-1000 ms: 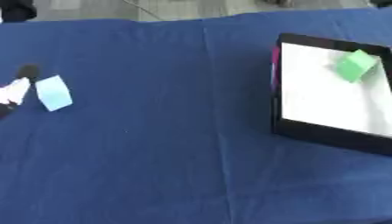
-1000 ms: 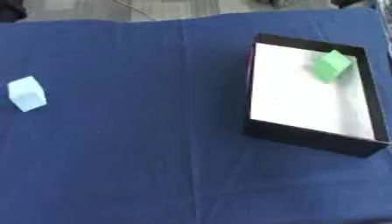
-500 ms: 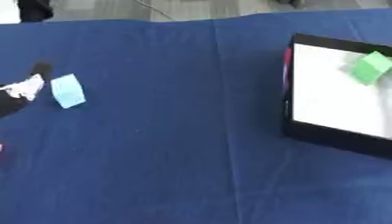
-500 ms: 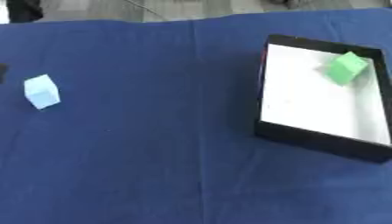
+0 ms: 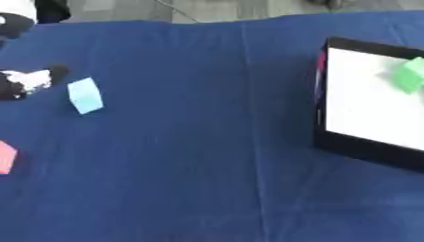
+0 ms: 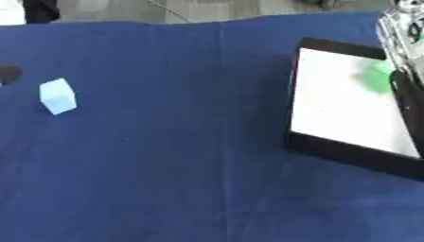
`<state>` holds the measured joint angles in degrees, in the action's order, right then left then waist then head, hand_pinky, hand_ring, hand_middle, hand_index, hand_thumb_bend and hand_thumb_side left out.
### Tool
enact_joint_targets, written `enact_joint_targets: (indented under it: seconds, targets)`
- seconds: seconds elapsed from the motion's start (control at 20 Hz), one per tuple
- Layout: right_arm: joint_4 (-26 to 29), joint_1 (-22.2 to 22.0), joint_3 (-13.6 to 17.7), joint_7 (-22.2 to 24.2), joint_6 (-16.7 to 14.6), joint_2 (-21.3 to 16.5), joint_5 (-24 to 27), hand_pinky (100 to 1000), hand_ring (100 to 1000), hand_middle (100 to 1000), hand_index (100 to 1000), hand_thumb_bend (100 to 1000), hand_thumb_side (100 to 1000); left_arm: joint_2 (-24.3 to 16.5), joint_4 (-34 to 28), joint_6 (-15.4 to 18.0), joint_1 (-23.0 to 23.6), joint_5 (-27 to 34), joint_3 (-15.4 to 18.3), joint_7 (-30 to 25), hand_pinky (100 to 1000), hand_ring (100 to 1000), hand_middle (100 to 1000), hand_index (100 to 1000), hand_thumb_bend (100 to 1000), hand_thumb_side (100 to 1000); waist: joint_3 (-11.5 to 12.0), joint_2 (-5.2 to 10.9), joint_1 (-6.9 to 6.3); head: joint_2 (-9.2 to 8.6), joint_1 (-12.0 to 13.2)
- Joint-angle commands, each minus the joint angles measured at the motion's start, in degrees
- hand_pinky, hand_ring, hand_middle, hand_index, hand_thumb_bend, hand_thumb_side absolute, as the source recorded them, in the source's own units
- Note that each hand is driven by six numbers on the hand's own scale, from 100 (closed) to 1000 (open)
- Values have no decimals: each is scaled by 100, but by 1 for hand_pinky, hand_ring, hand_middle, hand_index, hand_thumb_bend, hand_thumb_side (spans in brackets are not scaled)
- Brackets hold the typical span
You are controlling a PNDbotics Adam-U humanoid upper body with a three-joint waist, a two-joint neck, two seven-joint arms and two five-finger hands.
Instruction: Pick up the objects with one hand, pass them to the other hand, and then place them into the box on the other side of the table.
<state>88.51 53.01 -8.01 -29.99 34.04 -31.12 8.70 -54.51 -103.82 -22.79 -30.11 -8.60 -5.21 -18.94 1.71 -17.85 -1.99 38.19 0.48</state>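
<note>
A light blue cube [image 5: 84, 95] stands on the blue cloth at the left. Just left of it, a white and black part of my left hand [image 5: 23, 83] shows at the picture's edge, a small gap away from the cube. A pink object [image 5: 4, 158] is cut off by the left edge, lower down. On the right lies the black box [image 5: 319, 101] with a white floor, and a green cube [image 5: 409, 74] sits inside it. A silver and black part of my right arm or hand [image 6: 406, 56] hangs over the box at the right edge of the right eye view.
The blue cloth [image 5: 207, 156] covers the whole table, with a crease running down its middle. A grey floor shows beyond the far edge. Something black and white [image 5: 29, 12] stands at the far left corner.
The whole picture has shifted right, so the camera has turned left. The pink object has come into view at the left edge. My right arm now shows over the box.
</note>
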Motion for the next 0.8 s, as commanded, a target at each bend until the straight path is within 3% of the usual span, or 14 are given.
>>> enact_joint_targets:
  seconds: [0.05, 0.4, 0.8]
  targets:
    - [55, 144, -54, -300, 273, -18, 20, 676, 858, 812, 873, 100, 656, -286, 561, 235, -416, -83, -108, -707, 901, 899, 820, 873, 621, 416, -16, 197, -9, 22, 77]
    - [138, 152, -139, -206, 254, 91, -18, 673, 852, 801, 865, 100, 654, 76, 2030, 703, -1361, -865, -432, -1638, 907, 908, 825, 874, 643, 365, -58, 201, -39, 16, 244]
    - [201, 191, -194, -185, 290, 148, -98, 674, 848, 796, 862, 100, 650, 577, 3375, 888, -2007, -1662, -527, -1866, 910, 912, 823, 880, 669, 346, -84, 174, -30, -23, 435]
